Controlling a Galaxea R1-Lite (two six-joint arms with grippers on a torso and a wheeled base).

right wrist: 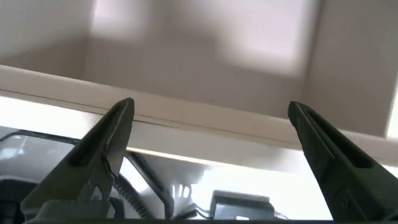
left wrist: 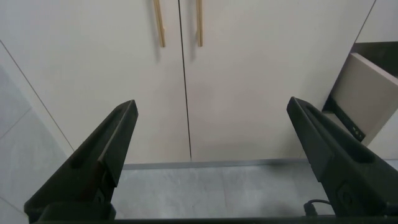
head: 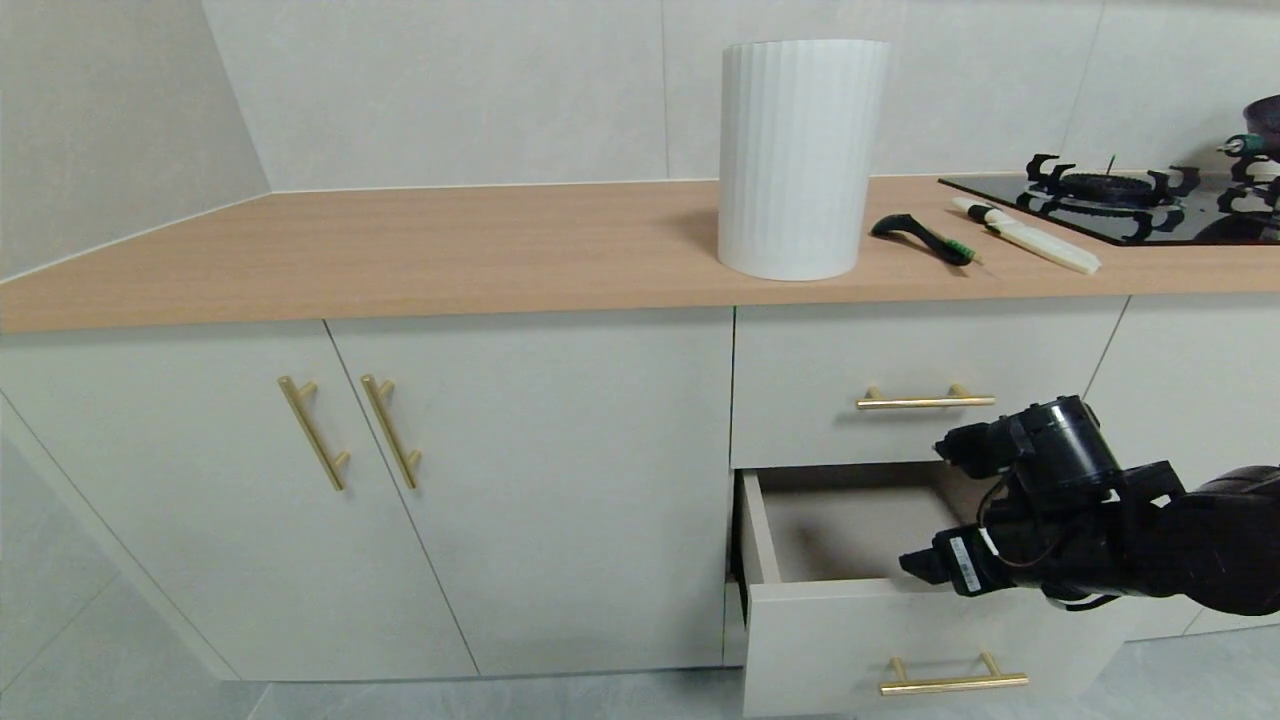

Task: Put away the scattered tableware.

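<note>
On the wooden counter point(head: 400, 250) lie a black and green peeler point(head: 925, 238) and a white knife-like utensil point(head: 1030, 240), both to the right of a tall white ribbed container point(head: 800, 155). Below them the lower drawer point(head: 850, 610) stands pulled out, and nothing is visible inside it. My right gripper point(head: 930, 505) point(right wrist: 210, 106) is open over the drawer's right side, near its front wall point(right wrist: 205, 121), holding nothing. My left gripper point(left wrist: 211, 104) is open low down, facing the closed cabinet doors point(left wrist: 186, 81), nothing between its fingers.
A black hob with pan supports point(head: 1110, 190) fills the counter's far right. The upper drawer point(head: 925, 380) is closed, with a gold handle. Two cabinet doors with gold handles point(head: 390, 430) are at the left. The open drawer's corner point(left wrist: 367, 93) juts out beside the left gripper.
</note>
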